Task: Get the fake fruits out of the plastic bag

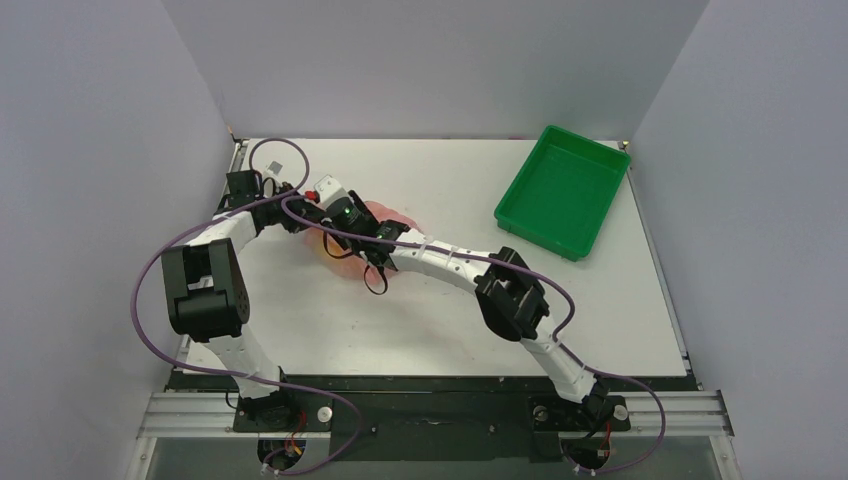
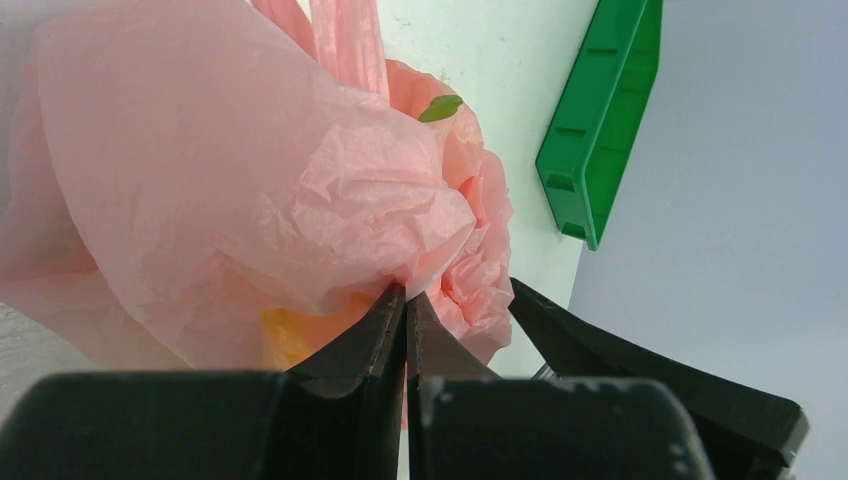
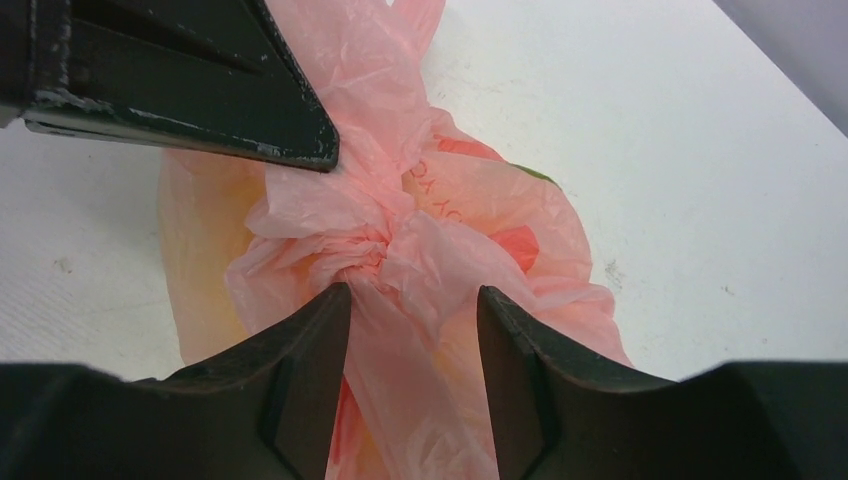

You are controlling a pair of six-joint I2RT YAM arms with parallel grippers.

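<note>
The pink plastic bag lies bunched on the white table between both grippers. My left gripper is shut on a fold of the bag. A yellow fruit shows dimly through the plastic beside its jaws, and a small green tip pokes out at the top. My right gripper is open, its jaws astride the bag's twisted knot and handle strip. Yellow shows through the bag on the left. No fruit lies outside the bag. In the top view the grippers meet over the bag.
A rigid green tray stands empty at the back right of the table, and it also shows in the left wrist view. The left gripper's finger crosses the top left of the right wrist view. Grey walls enclose the table.
</note>
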